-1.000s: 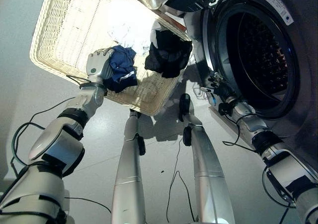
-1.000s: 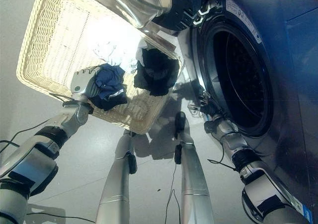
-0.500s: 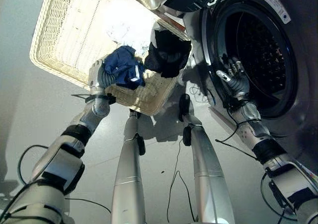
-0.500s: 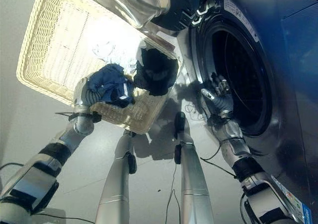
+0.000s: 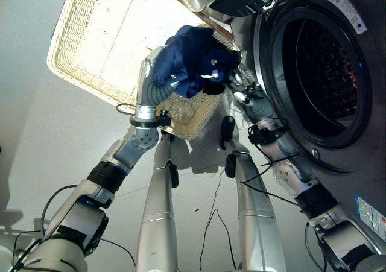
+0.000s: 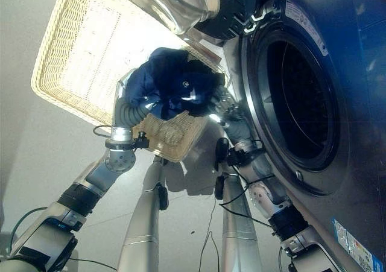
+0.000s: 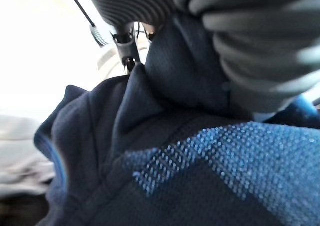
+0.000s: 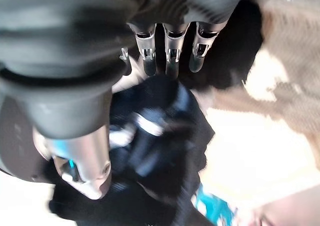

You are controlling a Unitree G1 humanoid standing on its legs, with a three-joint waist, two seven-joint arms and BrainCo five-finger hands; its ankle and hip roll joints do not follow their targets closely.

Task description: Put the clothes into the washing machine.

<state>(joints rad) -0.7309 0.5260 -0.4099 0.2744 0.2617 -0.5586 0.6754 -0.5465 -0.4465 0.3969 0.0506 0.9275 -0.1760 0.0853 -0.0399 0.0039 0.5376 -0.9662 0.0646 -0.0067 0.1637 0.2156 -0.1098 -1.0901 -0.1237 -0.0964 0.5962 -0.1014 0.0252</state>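
- Our left hand (image 5: 151, 82) has its fingers curled round the bundled dark blue knit garment (image 5: 192, 60); in the left wrist view the fingers (image 7: 260, 45) press into the cloth from above.
- The garment sits above and past these fingers, lifted over the near right corner of the pale woven wicker laundry basket (image 5: 90, 55), close to the rim there.
- Our right hand (image 5: 246, 94) is just beside the garment on its other side, with straight, spread fingers (image 8: 167, 55) that point at the cloth. We cannot tell if they touch it.
- A black cloth (image 5: 214, 88) lies just under the blue garment, between the two hands.
- Beyond our right fingers, the round dark opening of the grey front-loading washing machine (image 5: 322, 73) stands open, and the drum behind its rim is free. The glass door (image 6: 175, 3) hangs open above the basket's far edge.
- The gap between the basket's corner and the machine's rim is narrow; our right hand stands in it.
- Compared with half a second ago, our left hand has raised the garment higher and nearer to the machine, and our right hand has come from the drum's mouth back to the garment.
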